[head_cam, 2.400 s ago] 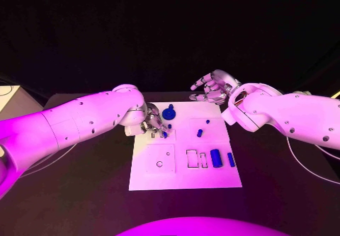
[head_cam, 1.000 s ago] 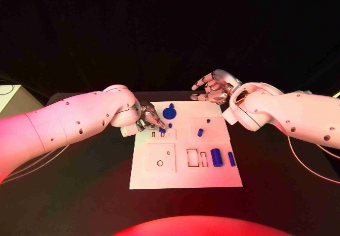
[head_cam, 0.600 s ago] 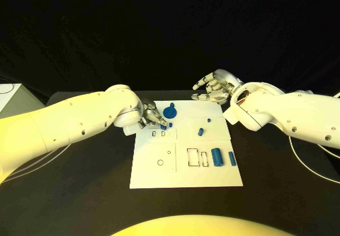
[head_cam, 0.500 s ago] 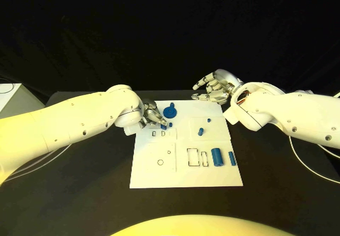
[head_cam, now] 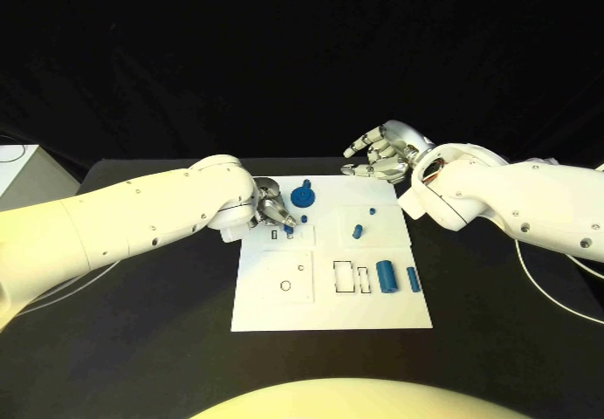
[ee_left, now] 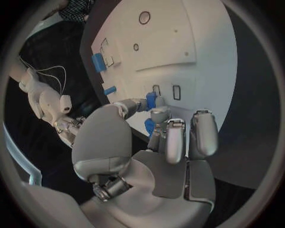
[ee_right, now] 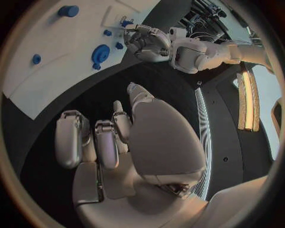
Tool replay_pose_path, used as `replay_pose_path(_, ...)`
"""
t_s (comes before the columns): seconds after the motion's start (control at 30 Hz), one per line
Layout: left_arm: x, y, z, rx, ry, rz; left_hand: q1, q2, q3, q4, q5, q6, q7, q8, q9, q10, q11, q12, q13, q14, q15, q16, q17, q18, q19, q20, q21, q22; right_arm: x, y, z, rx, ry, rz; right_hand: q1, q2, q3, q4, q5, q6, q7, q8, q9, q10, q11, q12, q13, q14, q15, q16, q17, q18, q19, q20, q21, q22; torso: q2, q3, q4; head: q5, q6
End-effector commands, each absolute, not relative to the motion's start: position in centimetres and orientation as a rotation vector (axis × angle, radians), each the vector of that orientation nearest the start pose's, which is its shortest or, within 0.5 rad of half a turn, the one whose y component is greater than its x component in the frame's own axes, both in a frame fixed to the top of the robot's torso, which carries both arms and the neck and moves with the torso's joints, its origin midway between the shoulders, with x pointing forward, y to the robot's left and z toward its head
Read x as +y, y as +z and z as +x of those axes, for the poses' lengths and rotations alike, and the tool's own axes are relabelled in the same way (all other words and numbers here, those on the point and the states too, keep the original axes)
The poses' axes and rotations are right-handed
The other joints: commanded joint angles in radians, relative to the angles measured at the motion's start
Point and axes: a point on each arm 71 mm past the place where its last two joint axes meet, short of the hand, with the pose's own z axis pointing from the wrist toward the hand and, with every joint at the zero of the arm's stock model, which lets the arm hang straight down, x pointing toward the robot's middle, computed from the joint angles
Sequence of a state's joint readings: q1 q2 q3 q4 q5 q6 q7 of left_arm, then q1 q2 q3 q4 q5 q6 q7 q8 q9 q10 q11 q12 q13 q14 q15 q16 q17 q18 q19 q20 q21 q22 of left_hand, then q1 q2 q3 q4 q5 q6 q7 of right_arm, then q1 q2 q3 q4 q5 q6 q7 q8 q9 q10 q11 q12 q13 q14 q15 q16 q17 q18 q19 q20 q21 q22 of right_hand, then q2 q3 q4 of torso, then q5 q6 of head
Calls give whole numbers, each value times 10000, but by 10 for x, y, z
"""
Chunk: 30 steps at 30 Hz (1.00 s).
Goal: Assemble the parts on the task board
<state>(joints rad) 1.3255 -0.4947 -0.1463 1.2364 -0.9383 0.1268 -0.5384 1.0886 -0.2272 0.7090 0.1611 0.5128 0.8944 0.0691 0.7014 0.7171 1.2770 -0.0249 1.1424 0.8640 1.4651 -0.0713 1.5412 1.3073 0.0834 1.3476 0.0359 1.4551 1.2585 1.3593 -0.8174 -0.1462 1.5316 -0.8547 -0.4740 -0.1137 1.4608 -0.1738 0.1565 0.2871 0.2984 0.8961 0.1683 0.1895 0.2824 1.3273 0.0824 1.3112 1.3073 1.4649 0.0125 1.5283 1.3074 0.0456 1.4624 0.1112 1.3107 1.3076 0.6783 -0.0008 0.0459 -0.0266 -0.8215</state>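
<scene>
One small blue peg (ee_left: 151,100), standing upright, we pinch in our left hand (head_cam: 270,212); our right hand (head_cam: 381,154) hovers empty, fingers apart.

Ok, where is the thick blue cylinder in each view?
Head view: thick blue cylinder on the board's near right, beside the rectangular slots.
Left wrist view: beside those slots, near the board's edge.
Right wrist view: at the board's farthest end.
Shared landmark: left robot hand pinching a small blue part.

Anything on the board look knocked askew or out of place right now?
Nothing stands out. The task board lies flat, the blue parts sit on it, and the left hand holds a small blue part over the slots.
</scene>
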Motion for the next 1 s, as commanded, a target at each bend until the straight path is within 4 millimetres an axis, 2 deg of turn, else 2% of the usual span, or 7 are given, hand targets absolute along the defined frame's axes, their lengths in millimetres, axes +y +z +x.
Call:
replay_pose_path(0.03,120,-215,525,23628,-4105,-1280,-16,127,1734,-1814,76,246,-191,24,671,69,-1,37,16,870,-81,47,1974,-146,65,1,66,23,-200,-148,502,16653,8556,3994,-78,-3,72,-15,72,-68,-21,70,-9,-38,-14,-28,104,811,-78,-44,1797,144,-61,-40,-43,941,2,5,1,6,-10)
replay_pose_path(1.0,118,-223,520,24054,-4086,-1112,-28,133,1738,-1814,98,257,-197,24,679,62,-7,9,-26,869,-86,46,1970,-152,83,-4,75,46,-199,-149,502,16668,8560,3989,-82,-15,96,-17,118,-75,-21,80,-10,-39,-15,-29,101,810,-79,-48,1793,142,-56,-42,-41,944,1,13,-1,-18,-49)
